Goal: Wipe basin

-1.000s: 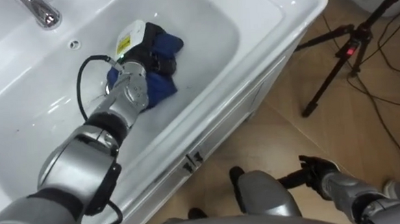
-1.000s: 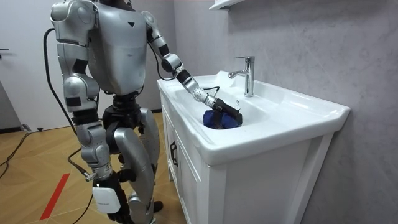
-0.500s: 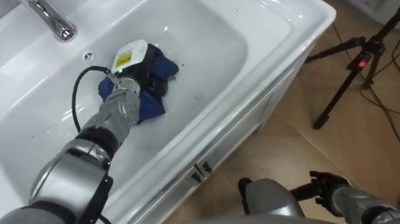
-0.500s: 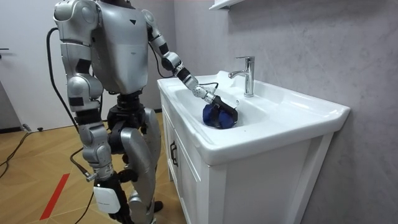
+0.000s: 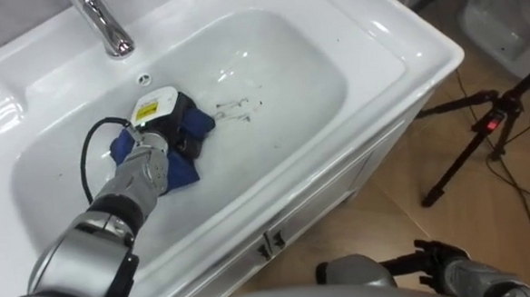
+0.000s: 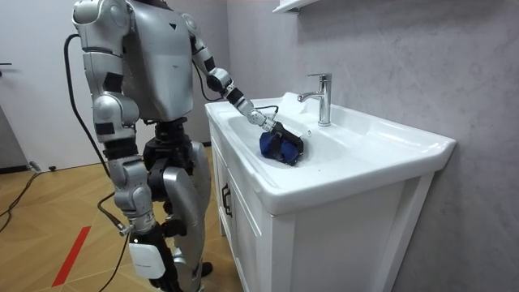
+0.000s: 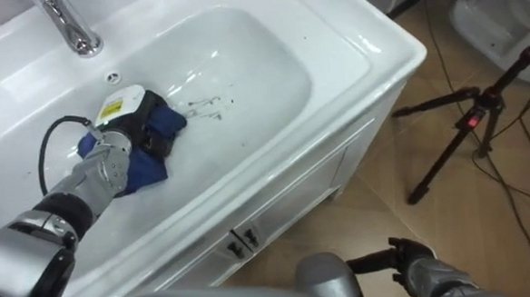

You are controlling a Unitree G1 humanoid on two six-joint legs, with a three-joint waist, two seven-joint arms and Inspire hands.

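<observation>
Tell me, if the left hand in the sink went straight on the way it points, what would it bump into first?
Most likely the rear wall of the basin, near the overflow hole below the faucet. The left hand, curled on the blue cloth, points roughly there, though depth is hard to judge.

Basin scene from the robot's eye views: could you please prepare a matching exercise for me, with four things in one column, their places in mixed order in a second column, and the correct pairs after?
Things:
1. blue cloth
2. tap
3. tripod
4. right hand

Places:
A. standing on the floor, to the right of the basin
B. on the basin's back rim
C. low at the robot's right side, above the floor
D. inside the basin, under the left hand

Pairs: 1-D, 2-B, 3-A, 4-C.
</observation>
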